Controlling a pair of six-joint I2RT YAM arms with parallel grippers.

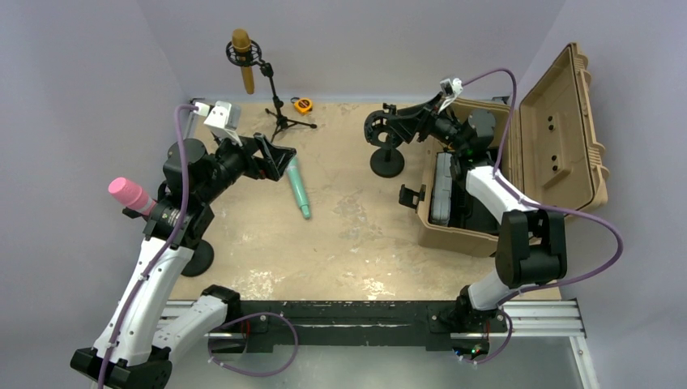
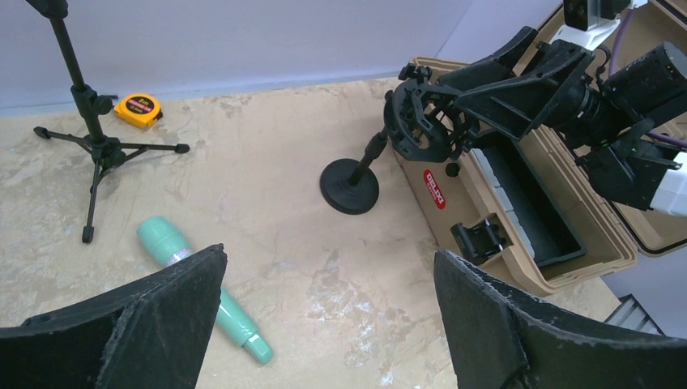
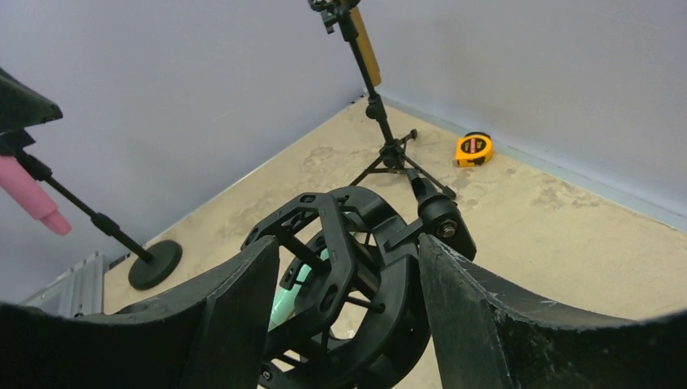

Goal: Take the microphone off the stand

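Tan tabletop (image 1: 356,235): teal microphone (image 1: 298,188) lies flat, off the stand (image 1: 387,164).
My left gripper (image 2: 330,259) hangs released high above it; my right gripper (image 3: 348,243) clenches the stand's empty ring mount (image 3: 348,279) between its fingers.

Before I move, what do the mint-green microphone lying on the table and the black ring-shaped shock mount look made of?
The mint-green microphone: smooth, with a satin sheen; painted metal or plastic, can't tell which. The black ring-shaped shock mount: matte, with moulded-looking struts; probably hard plastic.

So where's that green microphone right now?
From above, the green microphone lies flat on the table, left of centre, just beside the left gripper.
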